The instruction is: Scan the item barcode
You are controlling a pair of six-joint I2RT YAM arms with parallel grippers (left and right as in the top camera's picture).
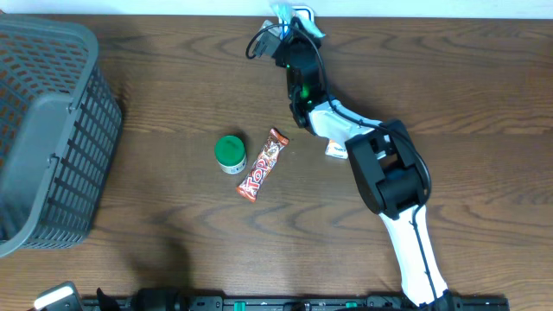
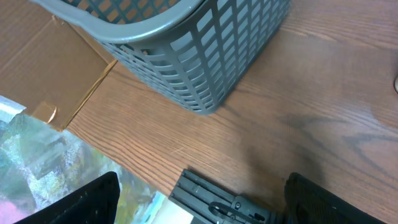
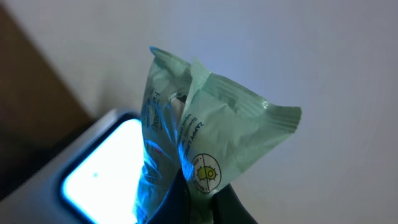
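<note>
My right gripper is shut on the lower edge of a pale green packet, which stands upright above the fingers. Blue light falls on the packet's left side from the scanner's glowing window right beside it. I see no barcode on the packet from here. In the overhead view the right gripper is stretched to the table's far edge, with the packet held up against the scanner. My left gripper hangs open and holds nothing, over the table's near edge.
A grey mesh basket stands at the left and shows in the left wrist view as the basket. A green-capped can and a candy bar lie mid-table. A small white packet lies under the right arm.
</note>
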